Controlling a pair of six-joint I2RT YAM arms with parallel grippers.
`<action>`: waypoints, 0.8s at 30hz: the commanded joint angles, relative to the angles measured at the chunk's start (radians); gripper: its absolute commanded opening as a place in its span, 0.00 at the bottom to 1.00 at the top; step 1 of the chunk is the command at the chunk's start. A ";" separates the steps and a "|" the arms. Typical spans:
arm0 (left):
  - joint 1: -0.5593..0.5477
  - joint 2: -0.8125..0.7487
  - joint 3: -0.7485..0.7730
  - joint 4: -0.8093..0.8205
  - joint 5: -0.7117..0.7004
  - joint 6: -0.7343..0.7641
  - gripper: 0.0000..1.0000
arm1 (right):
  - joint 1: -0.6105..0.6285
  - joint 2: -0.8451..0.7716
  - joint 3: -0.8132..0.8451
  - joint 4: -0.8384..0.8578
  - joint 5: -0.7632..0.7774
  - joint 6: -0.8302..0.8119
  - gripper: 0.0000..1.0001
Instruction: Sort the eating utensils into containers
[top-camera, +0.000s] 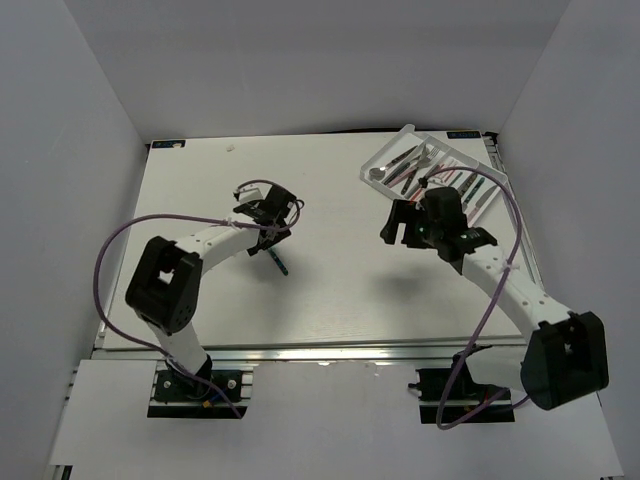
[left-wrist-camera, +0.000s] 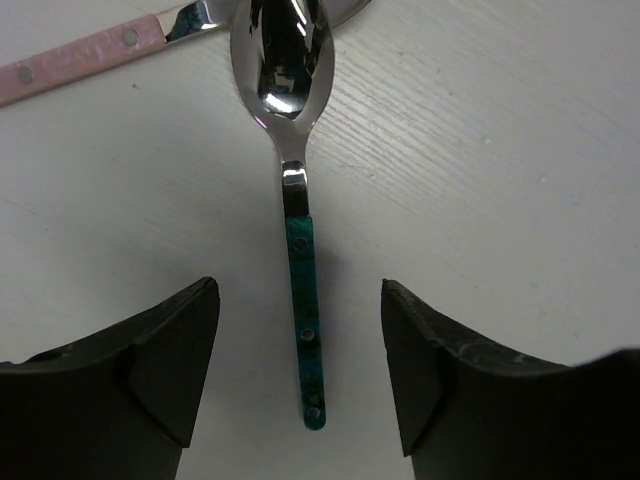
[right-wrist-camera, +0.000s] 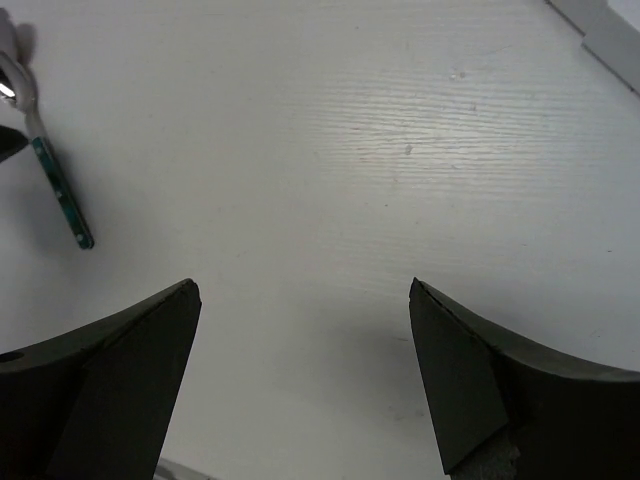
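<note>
The white bench (top-camera: 330, 300) carried the white tray (top-camera: 383, 150) at its far right corner, several utensils (top-camera: 425, 165) inside. The right end effector (right-wrist-camera: 305, 300) hung released over bare bench near the tray. The left end effector (left-wrist-camera: 298, 330), nearer and likewise released, straddled the teal-handled spoon (left-wrist-camera: 300, 230), whose long axis ran straight between its fingers, bowl pointing away, a pink-handled utensil (left-wrist-camera: 80, 60) lying by the bowl

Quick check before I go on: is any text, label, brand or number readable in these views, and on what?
None readable.
The teal-handled spoon shows rivets only, no stamp.
The pink handle shows rivets only.
The small pale patch, far left in the top view, is too small to read.
</note>
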 joint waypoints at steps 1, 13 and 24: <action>0.003 0.050 0.045 -0.016 -0.057 -0.045 0.75 | 0.009 -0.091 -0.014 0.052 -0.079 0.017 0.89; 0.029 0.188 0.014 0.051 0.003 -0.045 0.38 | 0.018 -0.168 -0.026 0.013 -0.118 -0.012 0.89; 0.029 0.098 -0.134 0.138 0.087 -0.042 0.00 | 0.021 -0.198 -0.066 0.147 -0.405 -0.003 0.89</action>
